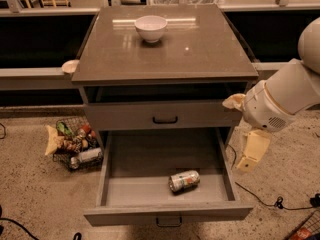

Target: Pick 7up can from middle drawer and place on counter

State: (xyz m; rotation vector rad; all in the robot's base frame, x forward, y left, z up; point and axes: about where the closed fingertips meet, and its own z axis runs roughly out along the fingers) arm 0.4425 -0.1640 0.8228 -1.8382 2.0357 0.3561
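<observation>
Far left, on the floor beside the cabinet: wire basket [75, 146] holding packets and a plain silver can. Centre: counter [200, 54] with a white bowl [151, 28] toward its rear; lower down, middle drawer [140, 184] pulled out, 7up can [184, 180] lying on its side on the drawer floor, right of centre, near the front panel. Right: gripper [239, 132] outside the cabinet's right edge, level with the drawers, well apart from the can, fingers spread and holding nothing.
</observation>
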